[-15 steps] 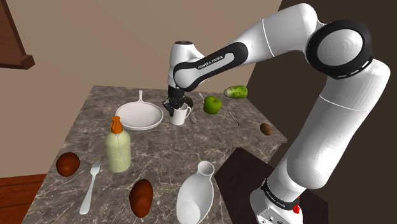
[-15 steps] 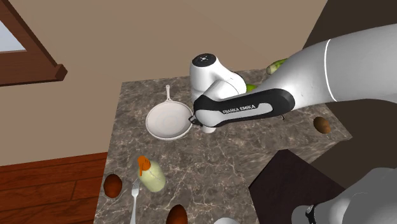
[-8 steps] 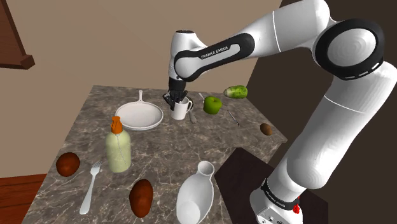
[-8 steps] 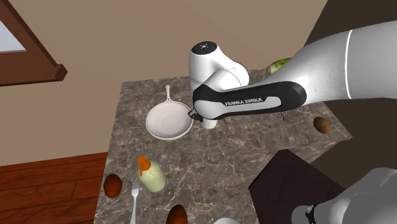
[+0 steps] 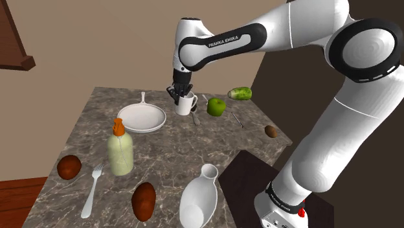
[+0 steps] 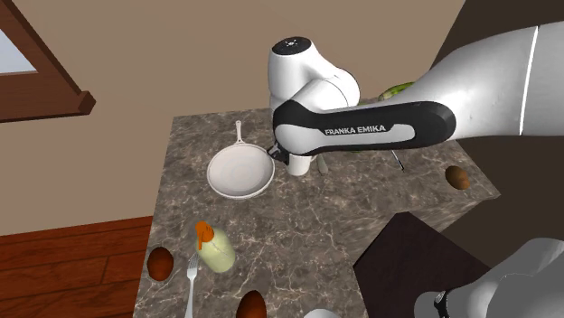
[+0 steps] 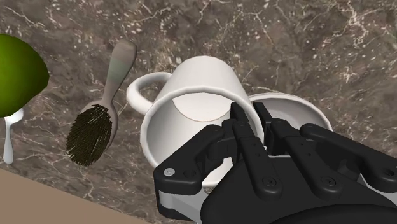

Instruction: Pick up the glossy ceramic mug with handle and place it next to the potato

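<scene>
"FRANKA EMIKA" in white letters on the arm's dark link [image 5: 226, 41]; same in the second exterior view.

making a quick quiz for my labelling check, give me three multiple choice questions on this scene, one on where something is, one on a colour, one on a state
1. In the shoulder view, where is the mug relative to the green apple?
A to its left
B to its right
C on top of it

2. What colour is the mug?
A red
B black
C white

3. How is the gripper?
A open, clear of the mug
B shut on the mug's wall
C shut on nothing

Answers:
1 A, the mug shows just left of the green apple in that view.
2 C, its body and handle are plain white.
3 B, in the wrist view one finger is inside the mug and the other outside, clasping its wall.
</scene>
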Controlling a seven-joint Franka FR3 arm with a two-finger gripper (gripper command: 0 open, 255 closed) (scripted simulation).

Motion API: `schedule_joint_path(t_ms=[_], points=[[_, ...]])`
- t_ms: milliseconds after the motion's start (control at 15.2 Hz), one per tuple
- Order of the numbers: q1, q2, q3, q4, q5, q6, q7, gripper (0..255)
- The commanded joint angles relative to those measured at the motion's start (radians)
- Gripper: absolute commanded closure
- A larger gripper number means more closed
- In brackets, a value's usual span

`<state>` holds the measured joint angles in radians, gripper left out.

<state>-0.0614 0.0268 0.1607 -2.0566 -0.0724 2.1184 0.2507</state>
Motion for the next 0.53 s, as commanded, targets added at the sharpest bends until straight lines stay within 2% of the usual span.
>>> schedule_joint_path(t_ms=[0, 396, 462], points=[[0.0, -0.008, 0.0, 0.02, 0.003, -0.028, -0.004, 255], [-0.001, -0.03, 0.0, 0.073, 0.009, -0.102, -0.011, 255], [-0.009, -0.061, -0.009, 0.036, 0.015, -0.095, -0.03, 255]])
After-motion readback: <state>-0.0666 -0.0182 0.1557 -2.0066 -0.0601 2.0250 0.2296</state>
